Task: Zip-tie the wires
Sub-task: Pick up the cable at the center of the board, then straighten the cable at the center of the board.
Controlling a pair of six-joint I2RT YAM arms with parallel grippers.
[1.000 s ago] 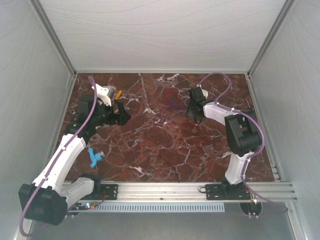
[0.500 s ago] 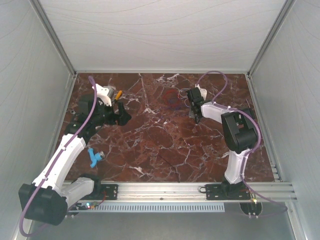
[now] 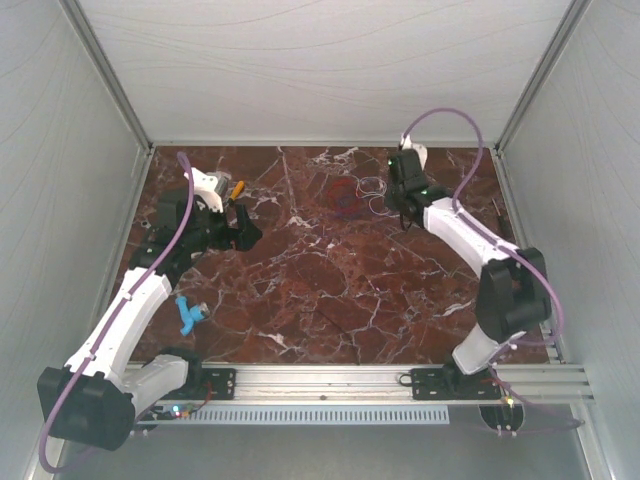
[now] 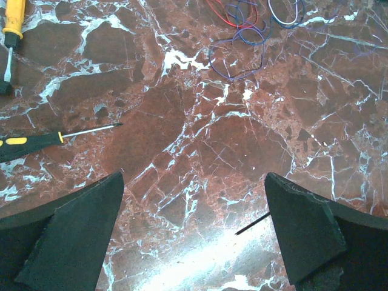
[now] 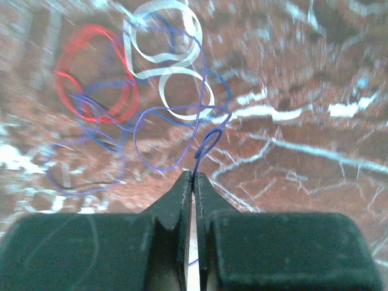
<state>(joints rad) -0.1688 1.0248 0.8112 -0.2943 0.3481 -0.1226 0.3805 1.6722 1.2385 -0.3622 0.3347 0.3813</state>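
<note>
Both arms are the same build.
- Left arm (image 3: 130, 310): white shell links, black joint housings, black wrist section.
- Right arm (image 3: 455, 225): same white links and black joints.
- Lilac cable (image 3: 188, 200) runs along the outside of the left arm. A second lilac cable (image 3: 445, 111) loops clear of the right arm's wrist, then follows its links.
- Black base plate (image 3: 195, 378) under each arm.
- Left fingers (image 4: 73, 242): matte black, flat, wedge-shaped, edges slightly rough.
- Right fingers (image 5: 242, 242): matte black blocks tapering to thin tips, with a small step where the taper begins.

Overhead and close wrist views share the wires (image 3: 350, 196).
</note>
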